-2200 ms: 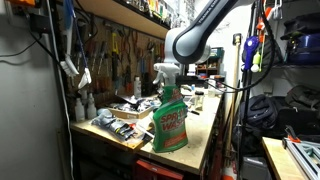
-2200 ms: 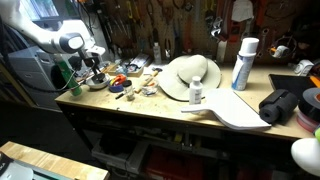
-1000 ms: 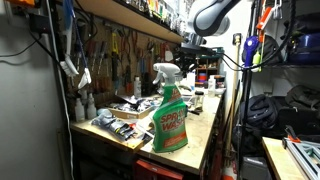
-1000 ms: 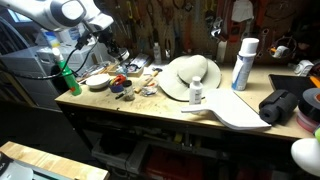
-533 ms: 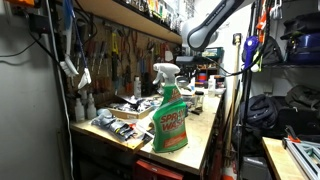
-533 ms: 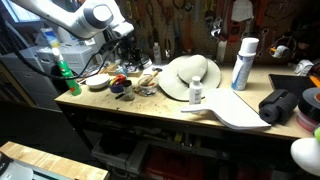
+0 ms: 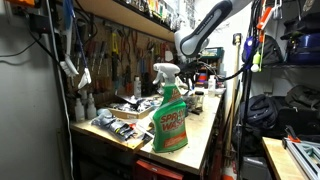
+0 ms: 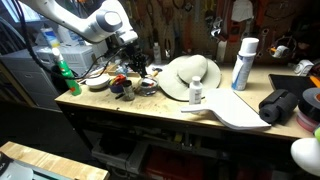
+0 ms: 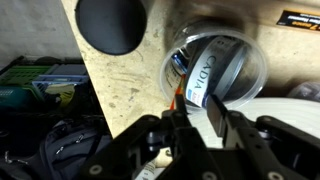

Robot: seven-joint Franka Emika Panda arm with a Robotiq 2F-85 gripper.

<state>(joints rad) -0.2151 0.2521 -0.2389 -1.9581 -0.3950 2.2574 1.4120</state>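
Note:
My gripper is open and empty, and points down over the cluttered end of a workbench. In the wrist view a clear round plastic container with a label inside lies just beyond the fingertips. A jar with a black round lid stands beside it on the pale bench top. In an exterior view the gripper hangs a little above the clear container and the dark lid. In an exterior view it is behind a green spray bottle.
The green spray bottle stands at the bench end. A white brimmed hat, a small white bottle, a blue-and-white can, a white dustpan and a black roll lie along the bench. Tools hang on the back wall.
The arm has swung away from the green spray bottle, along the bench toward the hat. The gripper has risen and is now over the clear container and black lid.

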